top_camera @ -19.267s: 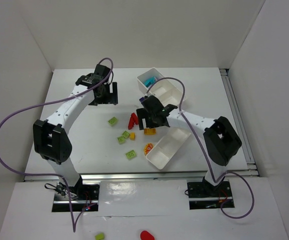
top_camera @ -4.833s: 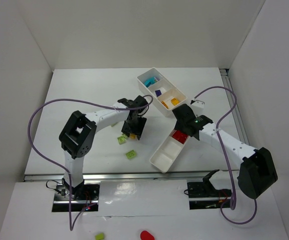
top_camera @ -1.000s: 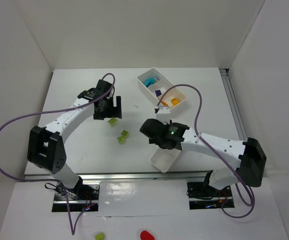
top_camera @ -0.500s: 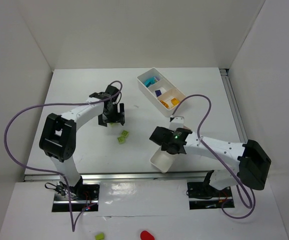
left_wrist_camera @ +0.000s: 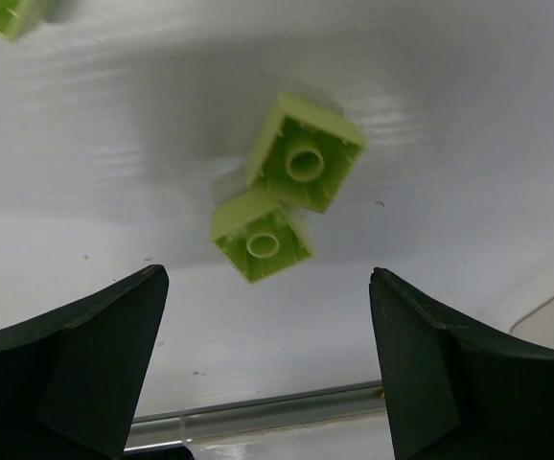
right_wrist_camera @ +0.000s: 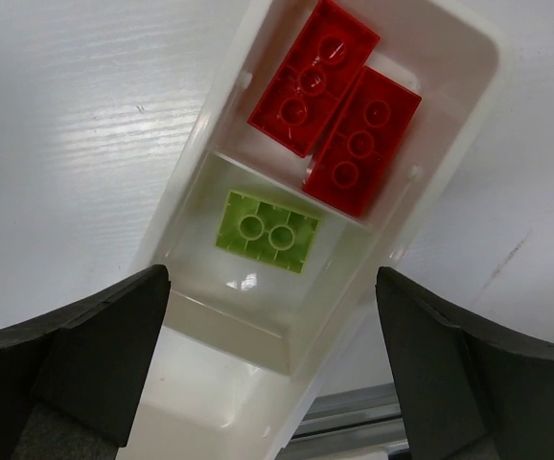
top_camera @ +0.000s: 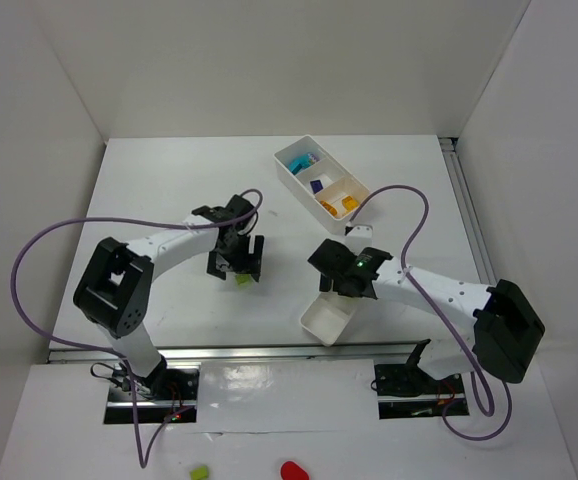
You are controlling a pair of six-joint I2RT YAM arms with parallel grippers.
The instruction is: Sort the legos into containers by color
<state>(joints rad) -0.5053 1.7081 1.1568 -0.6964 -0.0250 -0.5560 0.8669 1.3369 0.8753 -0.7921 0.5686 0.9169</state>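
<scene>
- Starting at the left: my left arm (top_camera: 164, 240) bends in from its base and points the wrist straight down at the table (left_wrist_camera: 469, 115).
- My left hand (left_wrist_camera: 265, 321) hangs there with its fingers spread wide and nothing gripped.
- Two pieces lie in line with that gap. The bigger green brick (left_wrist_camera: 306, 165) and the smaller green brick (left_wrist_camera: 261, 244) touch at a corner, both hollow side up.
- A third green brick (left_wrist_camera: 4, 14) peeks in at the corner of the left wrist view, well apart from the pair.
- I judge these light, rigid and smooth, so a nudge would send one skating. I would pinch one brick across two flat opposite walls, and the smaller looks easier to take alone.
- My right arm (top_camera: 429, 290) stretches low from its base toward the middle.
- My right hand (right_wrist_camera: 269, 316) hovers over the near tray (right_wrist_camera: 200, 144) with its fingers wide apart, holding nothing.
- Below it a sorted green brick (right_wrist_camera: 268, 231) lies in the middle compartment. Two red bricks (right_wrist_camera: 312, 77) sit side by side in the next one.
- The far tray (top_camera: 291, 178) holds a teal brick (top_camera: 300, 161), a purple brick (top_camera: 317, 185) and orange bricks (top_camera: 335, 206), each colour in its own compartment.
</scene>
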